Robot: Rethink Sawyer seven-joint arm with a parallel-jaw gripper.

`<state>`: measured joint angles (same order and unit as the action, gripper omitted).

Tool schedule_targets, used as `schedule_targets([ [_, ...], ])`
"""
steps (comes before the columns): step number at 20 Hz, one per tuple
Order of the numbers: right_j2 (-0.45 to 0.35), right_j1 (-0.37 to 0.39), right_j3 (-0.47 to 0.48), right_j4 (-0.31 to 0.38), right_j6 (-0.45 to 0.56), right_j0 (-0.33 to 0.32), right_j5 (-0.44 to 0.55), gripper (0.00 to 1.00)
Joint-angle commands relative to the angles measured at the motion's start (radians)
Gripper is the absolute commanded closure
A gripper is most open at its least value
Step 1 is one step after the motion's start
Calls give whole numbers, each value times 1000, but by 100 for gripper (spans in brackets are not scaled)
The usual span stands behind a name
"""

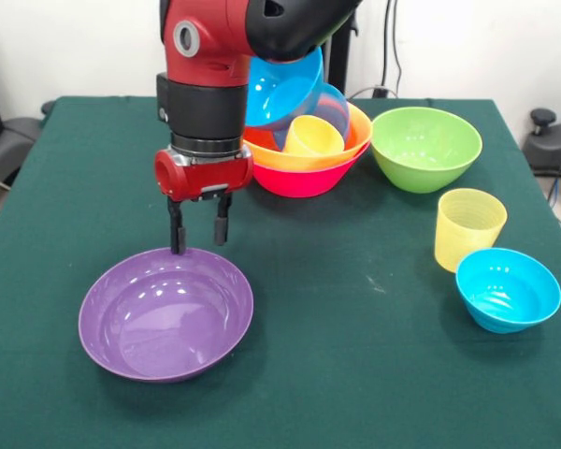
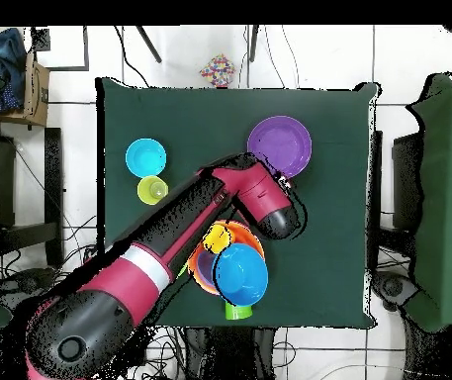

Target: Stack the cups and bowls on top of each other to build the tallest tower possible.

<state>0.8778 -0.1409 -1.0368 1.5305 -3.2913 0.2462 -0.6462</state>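
Our gripper, fingers parted, straddles far rim of wide shallow purple plastic bowl; next: clamp, lift toward leaning tower.

white wall, green table, tiled floor

In the front view, a wide shallow bowl is set at the near left of the table, with the gripper placed over its far rim. Behind it, toward the far middle, the tower is found, bowls being nested one in another with a cup lying inside. To the right of the tower a medium bowl is set apart, and nearer along the right side a ribbed cup is stood just behind a small bowl.
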Motion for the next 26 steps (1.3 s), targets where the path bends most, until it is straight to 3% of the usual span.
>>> schedule_targets([
  [1, -198, -8, 62, 2, 228, -27, -64, 0],
  [15, -244, 6, 44, -57, 345, -51, -6, 0],
  [26, -281, 18, 35, -66, 391, -68, 17, 0],
])
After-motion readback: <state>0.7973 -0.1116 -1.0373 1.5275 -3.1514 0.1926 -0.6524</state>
